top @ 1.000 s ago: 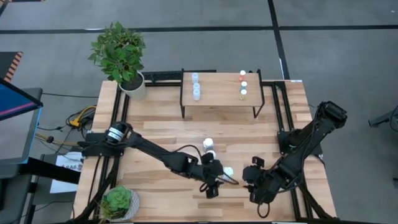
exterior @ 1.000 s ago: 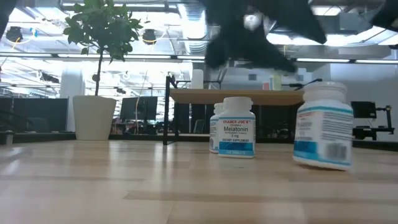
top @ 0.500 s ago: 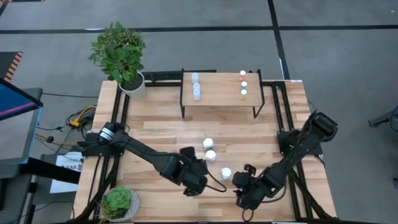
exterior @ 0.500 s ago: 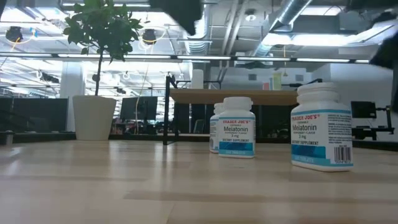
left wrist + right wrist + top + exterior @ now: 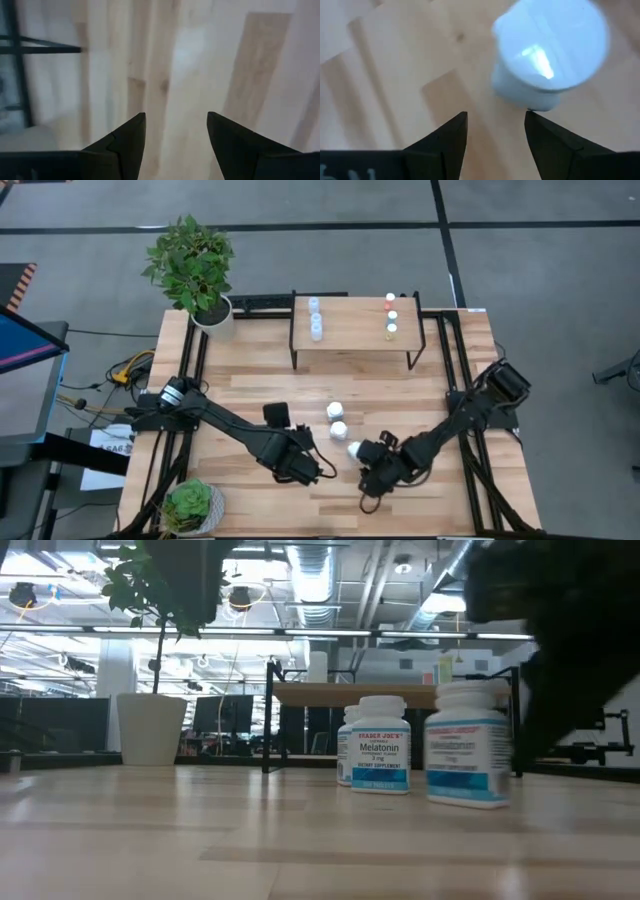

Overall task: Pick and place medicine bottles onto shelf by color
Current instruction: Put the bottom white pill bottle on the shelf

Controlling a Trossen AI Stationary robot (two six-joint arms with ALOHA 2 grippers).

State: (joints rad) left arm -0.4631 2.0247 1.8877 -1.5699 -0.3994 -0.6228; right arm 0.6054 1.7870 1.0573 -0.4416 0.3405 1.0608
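My right gripper point(image 5: 495, 132) hovers, jaws apart and empty, just beside a white bottle point(image 5: 547, 52) standing on the tabletop point(image 5: 250, 395); it looks light, rigid, slick, so I'd clamp its body below the cap

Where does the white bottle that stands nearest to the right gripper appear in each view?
High view: white bottle, just left of the open right gripper.
Low view: the large one right of centre, upright, beside two Melatonin bottles.
Left wrist view: not in it; mostly tabletop.
Right wrist view: seen from above, beyond the fingertips, not between them.
Shared landmark: the shelf, behind the bottles in the low view.
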